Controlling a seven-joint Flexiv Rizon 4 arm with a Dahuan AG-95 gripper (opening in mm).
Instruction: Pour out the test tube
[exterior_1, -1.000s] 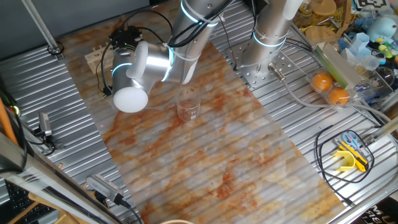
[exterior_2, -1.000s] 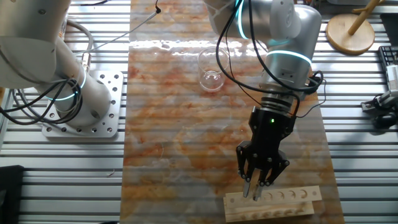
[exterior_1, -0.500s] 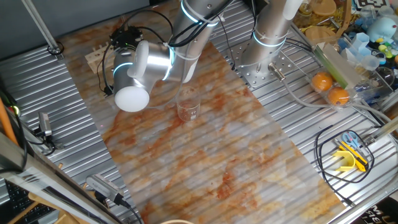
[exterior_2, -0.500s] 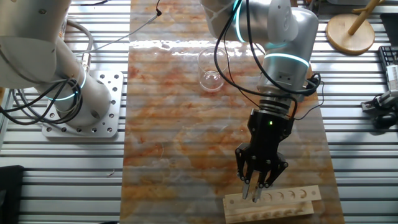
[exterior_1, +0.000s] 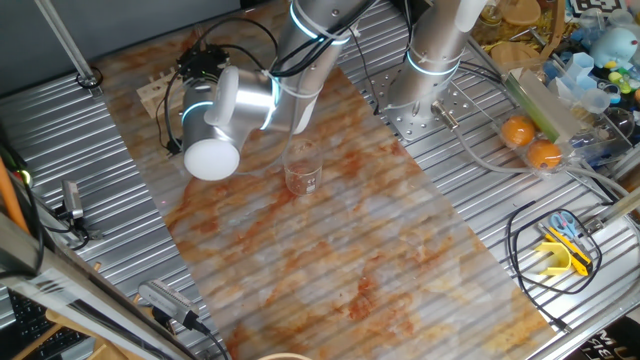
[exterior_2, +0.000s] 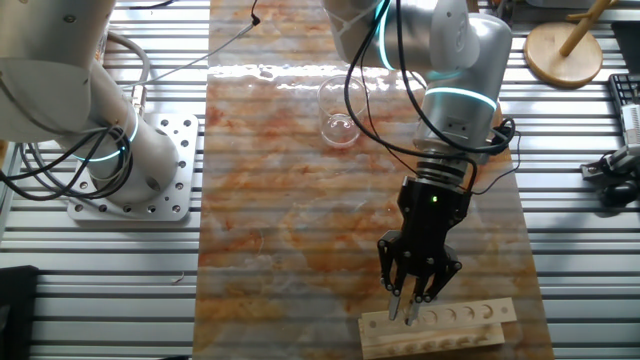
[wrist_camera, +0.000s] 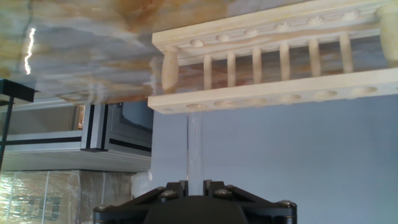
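The test tube (wrist_camera: 194, 146) is a slim clear tube running from my jaws toward the left end of the pale wooden rack (wrist_camera: 267, 96). My gripper (wrist_camera: 194, 182) is shut on the tube's upper part. From the other fixed view, the gripper (exterior_2: 406, 310) points down at the left end of the rack (exterior_2: 470, 328), and the tube is barely visible there. A clear glass beaker (exterior_2: 338, 112) stands upright farther up the marbled mat. In one fixed view the beaker (exterior_1: 301, 168) is by the arm's elbow, and the gripper is hidden behind the arm.
A second robot arm's base (exterior_2: 135, 160) is bolted at the left of the mat. A round wooden stand (exterior_2: 563, 50) sits at the top right. Oranges (exterior_1: 531, 140), scissors (exterior_1: 566, 228) and clutter lie at the table's right side.
The wrist has barely moved in the other fixed view. The gripper stays shut on the tube at the rack's left end.
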